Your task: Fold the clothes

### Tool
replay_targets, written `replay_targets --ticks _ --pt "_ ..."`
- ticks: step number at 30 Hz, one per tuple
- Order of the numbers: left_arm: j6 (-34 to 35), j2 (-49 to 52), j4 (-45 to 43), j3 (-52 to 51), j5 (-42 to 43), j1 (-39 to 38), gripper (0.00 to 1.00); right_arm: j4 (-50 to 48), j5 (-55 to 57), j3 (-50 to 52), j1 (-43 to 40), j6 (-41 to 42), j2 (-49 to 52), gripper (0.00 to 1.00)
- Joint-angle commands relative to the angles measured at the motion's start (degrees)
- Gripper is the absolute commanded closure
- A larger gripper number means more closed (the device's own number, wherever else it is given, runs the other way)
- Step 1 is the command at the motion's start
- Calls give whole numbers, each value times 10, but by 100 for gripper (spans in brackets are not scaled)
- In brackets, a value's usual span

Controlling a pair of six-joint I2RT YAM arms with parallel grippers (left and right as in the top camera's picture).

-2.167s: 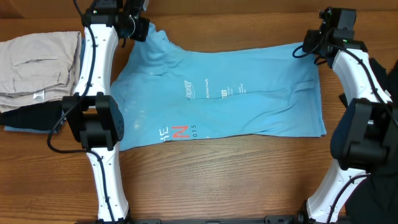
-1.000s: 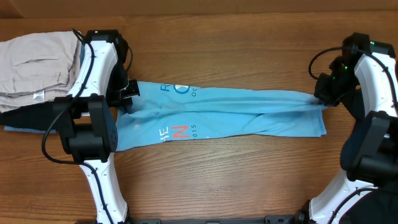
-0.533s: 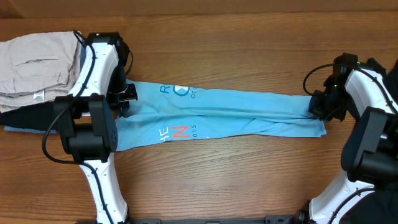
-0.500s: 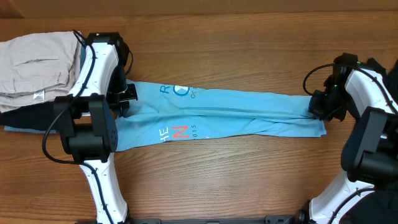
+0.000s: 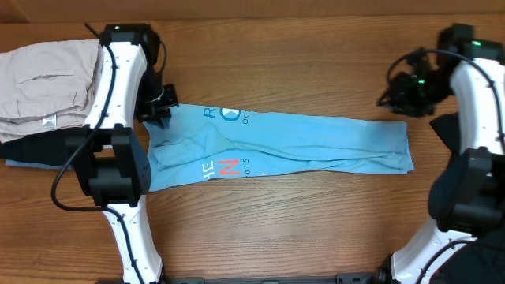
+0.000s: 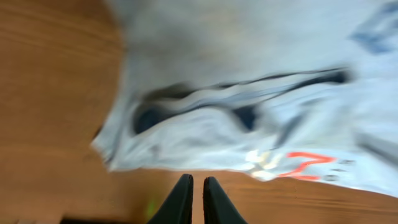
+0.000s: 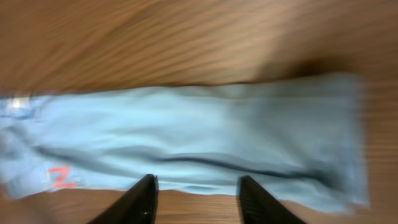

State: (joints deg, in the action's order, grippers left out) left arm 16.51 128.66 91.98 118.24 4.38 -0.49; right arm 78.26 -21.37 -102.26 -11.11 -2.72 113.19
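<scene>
T-shirt (image 5: 300, 146) lying as a long folded band on the counter (image 5: 276, 229) | left jaws hovering barely parted, empty | right jaws partly open — gripping nothing

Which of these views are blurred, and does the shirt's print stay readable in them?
Overhead: sharp and evenly lit, the T-shirt lettering fairly clear. Left wrist: motion blur throughout, the red mark smeared, the white letters unreadable. Right wrist: also blurred, the table grain streaked and the print reduced to a smudge.
</scene>
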Motion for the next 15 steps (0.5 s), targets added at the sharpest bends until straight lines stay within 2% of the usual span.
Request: replay_targets --ticks 1,4,6,7,11,15 --pt "-28 -12 -36 -3 58 -38 91 -28 -74 14 85 -49 -12 96" --pt "-28 -12 -73 -22 55 -59 94 -87 -75 52 164 -48 -12 96" --pt "-28 -11 -85 -30 55 -63 83 -133 -75 82 207 -45 -12 96" --pt "-28 -11 -93 -35 55 -63 81 -150 -74 95 224 -43 -12 96" --pt "-28 -10 -102 -47 54 -58 86 -243 -74 165 285 37 -11 96" --pt "-28 -10 -102 -47 40 -59 87 -306 -75 224 301 122 -9 96"
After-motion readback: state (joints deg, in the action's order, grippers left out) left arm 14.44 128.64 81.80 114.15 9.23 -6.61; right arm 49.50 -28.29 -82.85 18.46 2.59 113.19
